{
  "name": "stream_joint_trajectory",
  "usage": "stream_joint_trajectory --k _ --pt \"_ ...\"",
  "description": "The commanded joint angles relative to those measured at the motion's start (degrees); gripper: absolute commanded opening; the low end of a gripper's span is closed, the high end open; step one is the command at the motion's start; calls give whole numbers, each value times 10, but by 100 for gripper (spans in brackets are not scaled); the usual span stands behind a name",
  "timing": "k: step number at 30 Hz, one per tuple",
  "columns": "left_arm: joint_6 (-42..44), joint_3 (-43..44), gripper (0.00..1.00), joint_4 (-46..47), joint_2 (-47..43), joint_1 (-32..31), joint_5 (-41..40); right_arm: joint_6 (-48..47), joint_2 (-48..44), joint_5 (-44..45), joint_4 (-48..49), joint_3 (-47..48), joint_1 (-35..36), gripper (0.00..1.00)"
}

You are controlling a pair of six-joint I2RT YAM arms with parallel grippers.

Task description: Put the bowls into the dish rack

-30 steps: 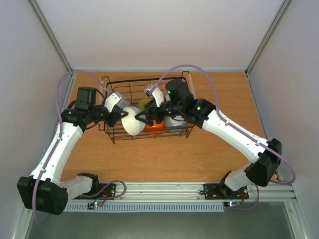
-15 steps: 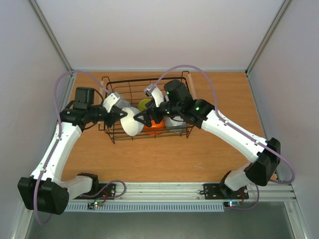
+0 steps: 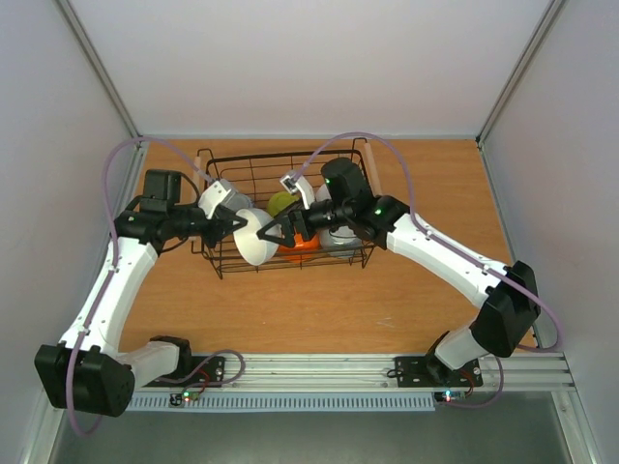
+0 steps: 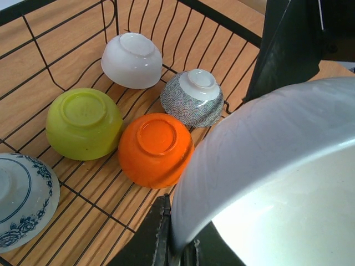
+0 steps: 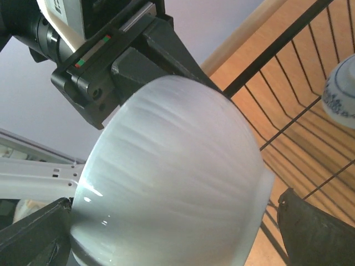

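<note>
Wooden table (image 3: 416, 304): left claw (image 3: 236, 225) grips white bowl (image 3: 256, 239), seemingly above dish rack (image 3: 290, 263).

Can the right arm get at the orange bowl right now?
Probably not: the right gripper, jaws open, straddles the white bowl held by the left gripper, so that bowl fills its gap; the orange bowl lies lower down.

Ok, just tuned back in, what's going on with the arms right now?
The left gripper is shut on the rim of a plain white round bowl, holding it tilted over the black wire dish rack. The right gripper is open around that bowl, not closed on it. Five bowls lie upside down in the rack: white, grey patterned, yellow-green, orange, white with blue pattern.
</note>
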Motion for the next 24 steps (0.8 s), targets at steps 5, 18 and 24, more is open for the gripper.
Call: stream_joint_trajectory --k 5,18,24 --pt "-8 10 1 33 -19 7 39 49 -15 -19 29 -50 -2 98" --pt "-11 11 0 31 -16 7 50 120 -13 -151 203 -105 -3 41" --pt "-14 6 1 37 -19 8 44 114 -22 -132 200 -104 -2 2"
